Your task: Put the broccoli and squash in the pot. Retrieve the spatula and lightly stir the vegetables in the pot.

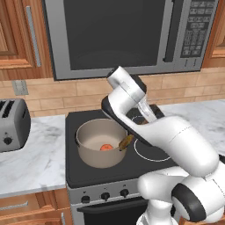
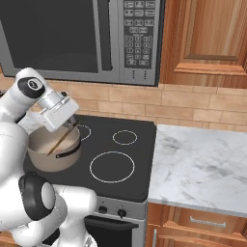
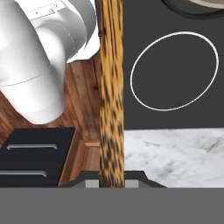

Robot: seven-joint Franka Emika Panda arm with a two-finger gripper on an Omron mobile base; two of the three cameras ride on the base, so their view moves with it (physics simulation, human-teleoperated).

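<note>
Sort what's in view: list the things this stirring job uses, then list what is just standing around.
In use: the pot on the stove; the squash inside it; the spatula, shut in the gripper and slanting down into the pot.

Standing around: toaster, microwave, stove, marble counter.

No text can be read anywhere in these pictures. The microwave's keypad (image 2: pixel 138 34) carries rows of small pale marks on dark buttons, too small and blurred to make out as letters or digits; the same panel (image 1: pixel 198 27) in the left base view is just as illegible. A short line of tiny dark characters sits on the robot's white arm housing (image 3: pixel 47 9) in the hand view, too blurred to read.
</note>
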